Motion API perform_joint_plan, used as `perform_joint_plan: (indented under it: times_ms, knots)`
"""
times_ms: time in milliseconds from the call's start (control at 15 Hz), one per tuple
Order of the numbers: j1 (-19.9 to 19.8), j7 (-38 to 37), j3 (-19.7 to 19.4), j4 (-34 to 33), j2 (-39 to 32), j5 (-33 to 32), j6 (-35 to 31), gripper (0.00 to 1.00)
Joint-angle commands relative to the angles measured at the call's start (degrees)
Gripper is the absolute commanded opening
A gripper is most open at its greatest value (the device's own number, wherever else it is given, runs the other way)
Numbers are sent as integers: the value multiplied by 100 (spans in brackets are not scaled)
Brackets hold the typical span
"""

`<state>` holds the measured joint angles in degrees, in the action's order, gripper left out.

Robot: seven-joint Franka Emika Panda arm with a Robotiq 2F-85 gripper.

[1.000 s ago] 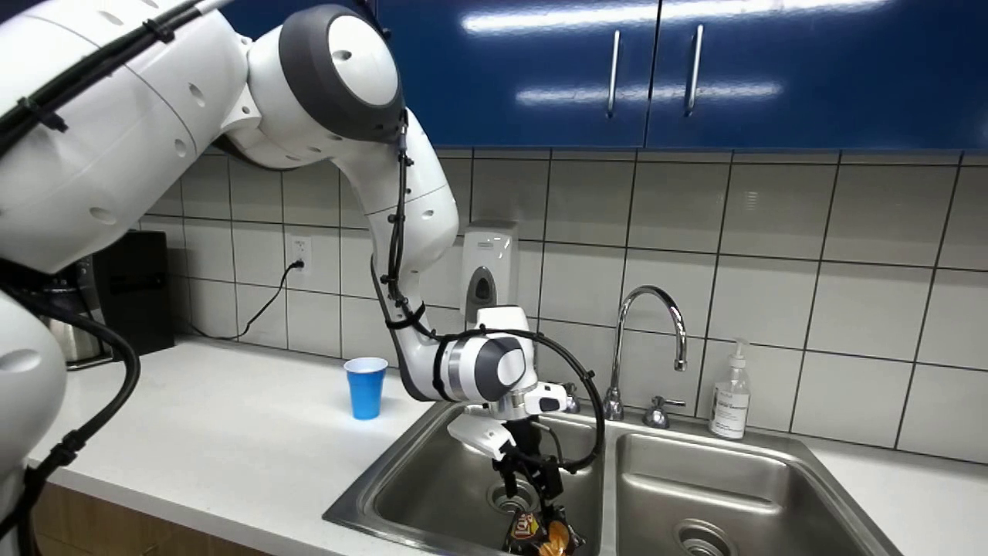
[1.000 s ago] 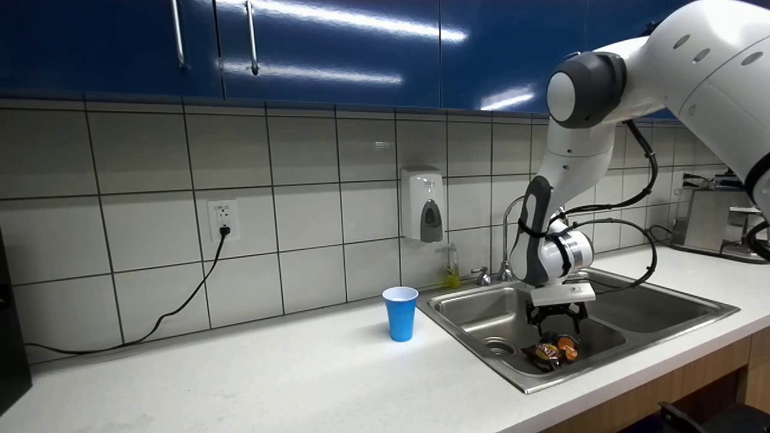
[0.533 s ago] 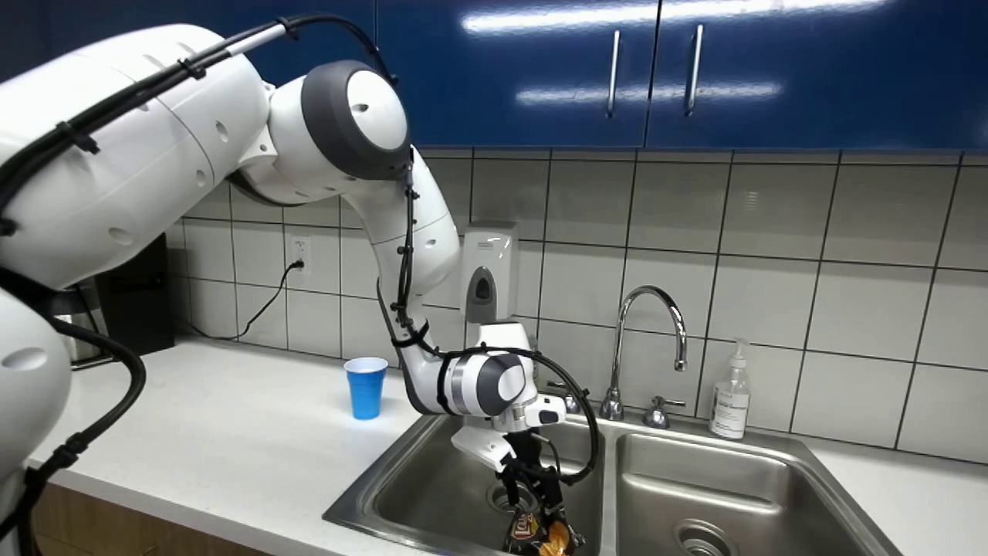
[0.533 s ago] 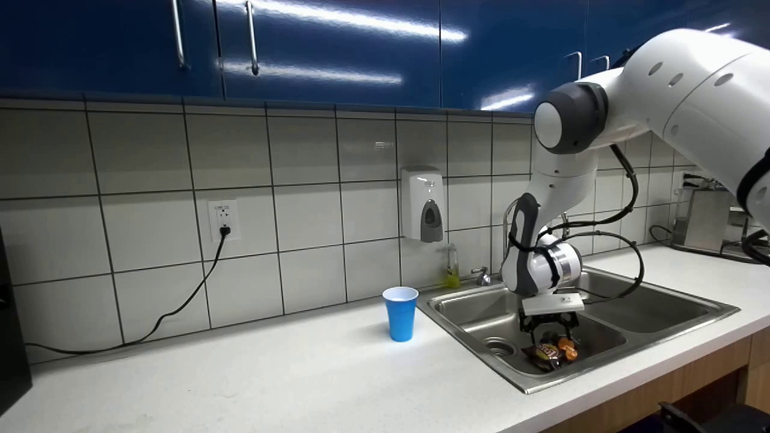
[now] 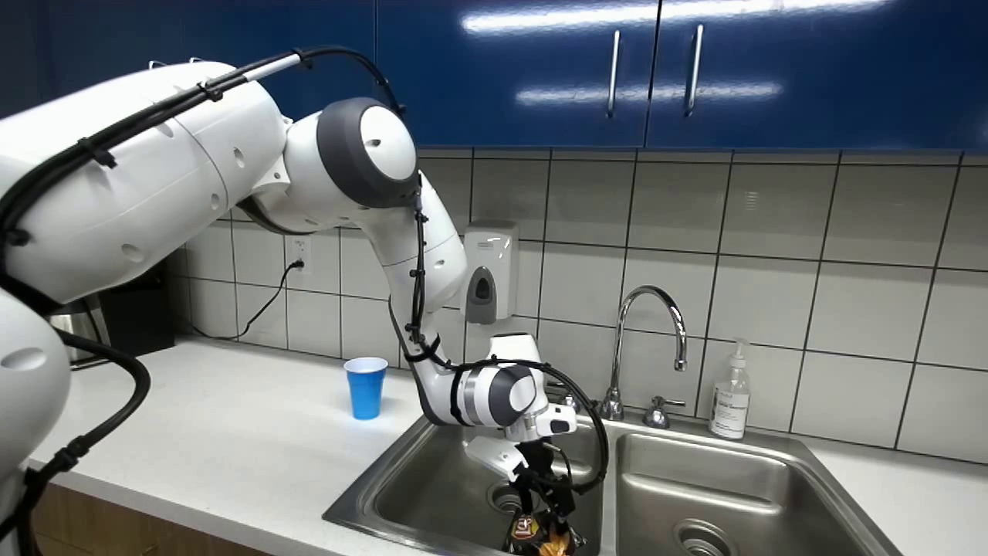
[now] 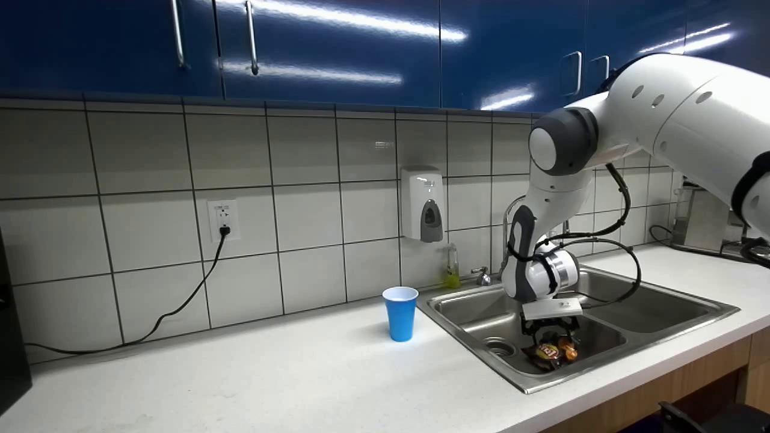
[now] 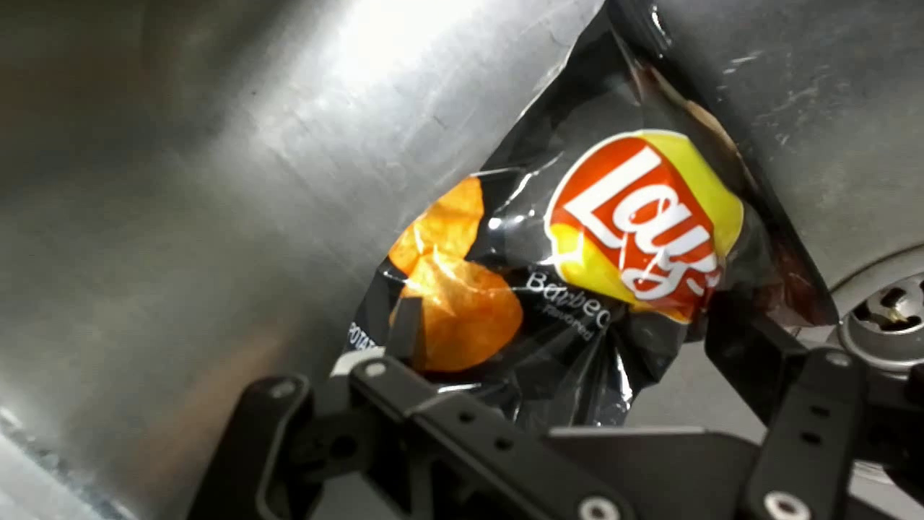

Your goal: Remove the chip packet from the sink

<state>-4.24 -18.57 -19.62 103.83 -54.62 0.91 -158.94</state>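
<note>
Glossy black chip packet (image 7: 592,231) w/ red-&-yellow Lay's logo & orange chip prints lies down in the stainless-steel double sink (image 5: 351,511), i.e. in the sink's left bowl in both exterior views, nr that bowl's round metal drain (image 7: 881,347). Black two-fingered pincer (image 7: 567,318) hangs low inside same bowl, released: fingers spread wide over the packet, w/ part of it showing b/w the tips. Whether they touch it, can't tell. White-&-grey robot arm (image 6: 674,102) arches over the sink. Bright blue tapered cup (image 6: 400,319), white inside, stands upright on the white table (image 6: 271,373), nr the sink, to its left in both exterior views. Chrome gooseneck tap (image 5: 618,340) rises at the sink's back rim; clear pump bottle (image 5: 731,405) w/ white label is upright behind the sink's right bowl in an exterior view. White-&-grey dispenser (image 6: 422,204) hangs on tiled wall (image 6: 307,210) behind & above the sink.
</note>
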Motion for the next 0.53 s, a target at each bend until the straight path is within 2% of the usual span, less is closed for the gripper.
perform_joint_plan:
  times_ms: [0,67,133,200,467]
  knots:
    - [14,-118,-49,-327,-219,67,236,100]
    - [10,-109,-41,-354,-252,65,238,100]
    - [14,-117,-45,-380,-282,67,235,75]
    - [11,-110,-42,-402,-304,66,226,74]
    - [23,-118,-51,-462,-351,64,219,42]
